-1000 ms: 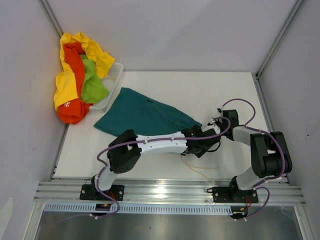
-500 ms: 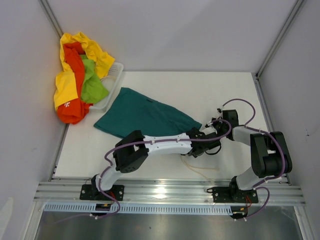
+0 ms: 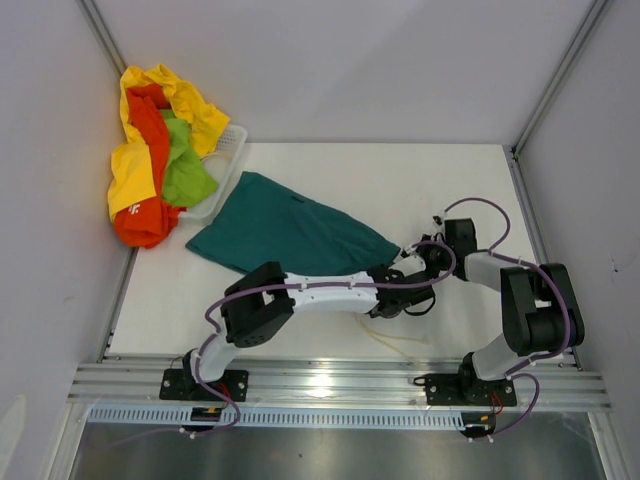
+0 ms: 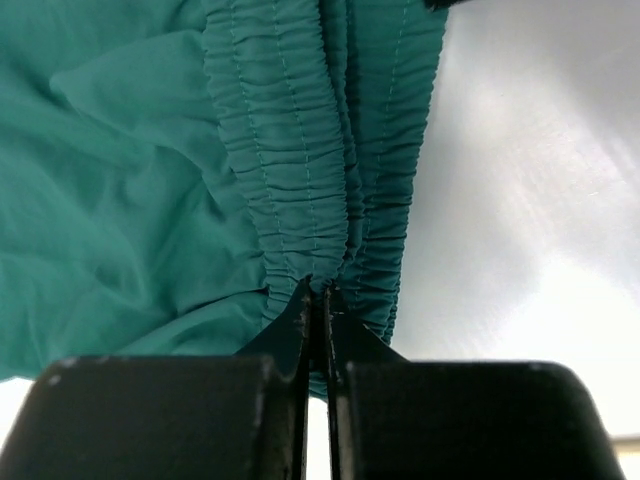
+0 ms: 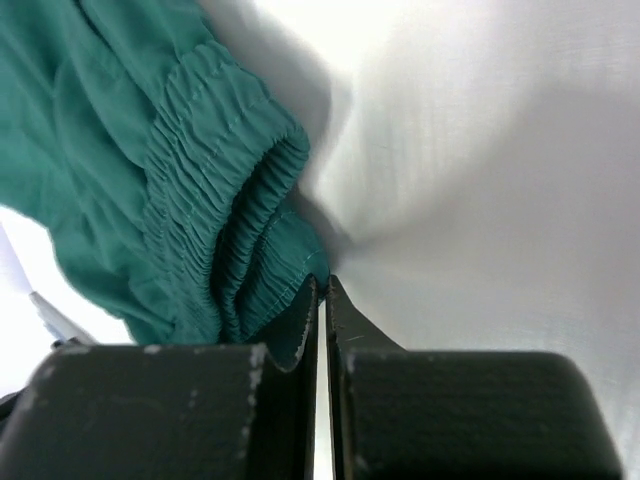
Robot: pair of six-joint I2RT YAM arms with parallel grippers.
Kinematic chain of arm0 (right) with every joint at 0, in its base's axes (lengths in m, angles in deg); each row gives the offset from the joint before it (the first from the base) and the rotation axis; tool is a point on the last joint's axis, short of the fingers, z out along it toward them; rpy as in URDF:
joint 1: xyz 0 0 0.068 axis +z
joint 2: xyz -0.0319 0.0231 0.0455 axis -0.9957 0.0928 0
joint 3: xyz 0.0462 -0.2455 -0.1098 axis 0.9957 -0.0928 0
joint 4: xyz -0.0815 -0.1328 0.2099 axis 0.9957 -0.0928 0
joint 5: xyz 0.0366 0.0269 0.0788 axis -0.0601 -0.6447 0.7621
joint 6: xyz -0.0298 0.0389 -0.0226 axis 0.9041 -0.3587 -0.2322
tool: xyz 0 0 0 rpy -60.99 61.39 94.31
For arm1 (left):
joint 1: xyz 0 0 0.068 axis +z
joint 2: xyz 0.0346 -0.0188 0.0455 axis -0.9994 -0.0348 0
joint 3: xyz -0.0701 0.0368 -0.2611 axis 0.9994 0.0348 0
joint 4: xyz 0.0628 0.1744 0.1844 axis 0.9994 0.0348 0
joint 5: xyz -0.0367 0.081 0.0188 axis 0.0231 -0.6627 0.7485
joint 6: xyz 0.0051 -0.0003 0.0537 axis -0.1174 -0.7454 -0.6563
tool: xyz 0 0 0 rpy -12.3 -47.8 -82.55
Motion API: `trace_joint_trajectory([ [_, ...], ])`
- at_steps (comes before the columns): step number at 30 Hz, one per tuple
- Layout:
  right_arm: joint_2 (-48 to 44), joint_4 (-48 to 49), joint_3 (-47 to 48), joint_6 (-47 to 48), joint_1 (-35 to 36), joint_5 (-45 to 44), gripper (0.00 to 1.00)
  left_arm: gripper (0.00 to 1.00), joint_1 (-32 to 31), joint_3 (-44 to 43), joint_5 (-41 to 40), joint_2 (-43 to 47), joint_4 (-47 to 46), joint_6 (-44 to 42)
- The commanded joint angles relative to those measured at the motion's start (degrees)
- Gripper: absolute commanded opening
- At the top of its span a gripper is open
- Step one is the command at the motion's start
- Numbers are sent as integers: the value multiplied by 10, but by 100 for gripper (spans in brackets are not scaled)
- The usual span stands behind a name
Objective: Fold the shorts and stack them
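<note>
At the far left the yellow shorts (image 3: 130,172), the orange-red shorts (image 3: 146,215) and the lime green shorts (image 3: 186,176) hang in a loose heap over the white basket (image 3: 229,158), none of them folded, so I judge that most of the task is not yet done. To the right of them the teal shorts (image 3: 285,230) lie on the table (image 3: 400,180), folded in half, and no stack is begun. At their right end the left gripper (image 4: 317,295) has its jaws pressed together on the gathered elastic waistband (image 4: 300,150), and just beside it the jaws of the right gripper (image 5: 320,285) are also clamped on the edge of the same waistband.
</note>
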Motion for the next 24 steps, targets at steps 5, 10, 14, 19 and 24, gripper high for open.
trace_joint_trajectory([
  [5,4,5,55,-21,-23,22,0,0,-18,79,-75,74,-24,74],
  [10,39,-4,85,-28,-29,35,0,0,-37,118,-103,98,-40,107],
  [14,60,5,94,-34,-34,41,0,0,-45,125,-107,100,-42,117],
  [19,77,23,102,-38,-36,37,0,0,-54,123,-82,97,-55,99],
  [24,83,24,116,-40,-36,26,0,0,-57,118,-44,89,-68,91],
])
